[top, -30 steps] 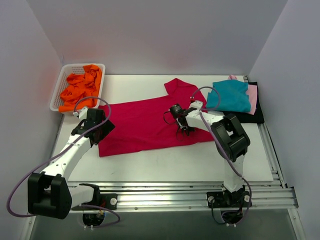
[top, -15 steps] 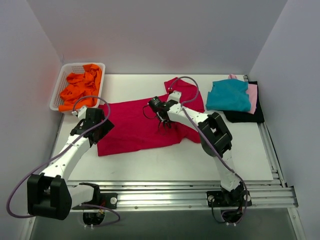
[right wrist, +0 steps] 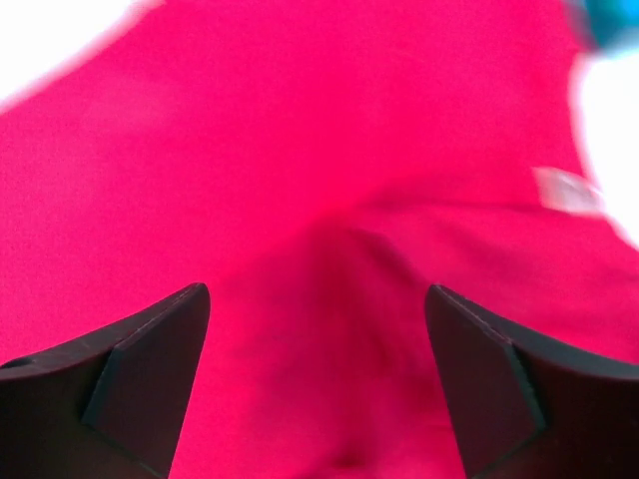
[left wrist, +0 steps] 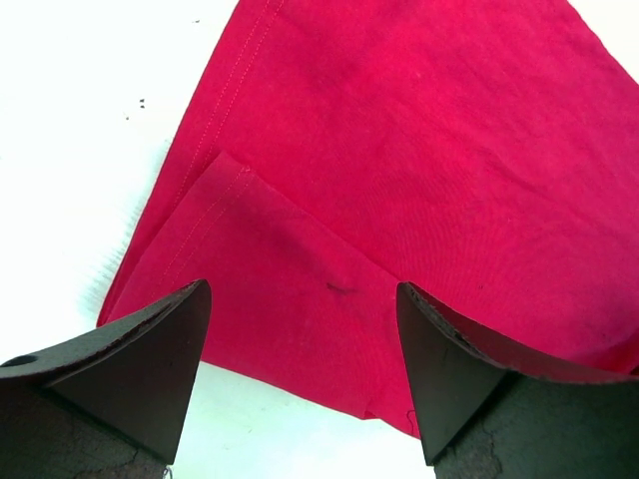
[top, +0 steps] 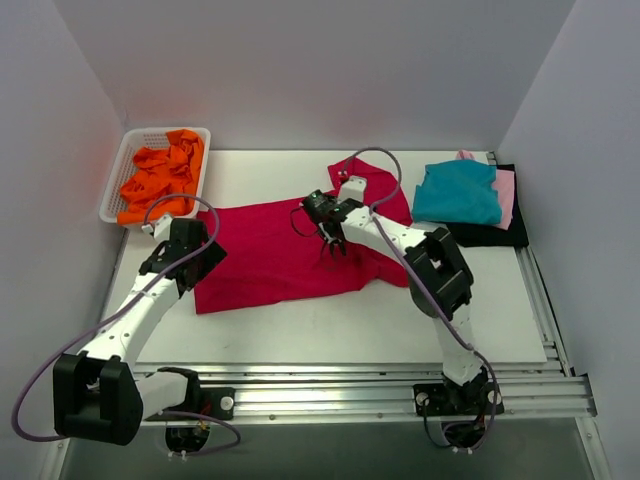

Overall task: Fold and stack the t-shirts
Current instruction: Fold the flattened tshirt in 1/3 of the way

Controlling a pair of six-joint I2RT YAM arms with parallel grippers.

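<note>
Two arms reach over the red shirt (top: 270, 255), spread mid-table: our left gripper (top: 200, 262) at its left edge, our right gripper (top: 330, 245) over its middle. Left wrist: fingers (left wrist: 150, 369) apart, empty, above the hem. Right wrist: fingers (right wrist: 140, 369) wide, empty, over red cloth.

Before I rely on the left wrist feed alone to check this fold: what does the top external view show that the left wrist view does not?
Only the top external view shows the white basket with the orange shirt, the folded stack topped by the teal shirt at far right, and the right tool over the red shirt. Only the left wrist view shows, between the open fingers of the left tool, a turned-over hem corner and a small dark mark. Both show the red shirt on the white table.
</note>
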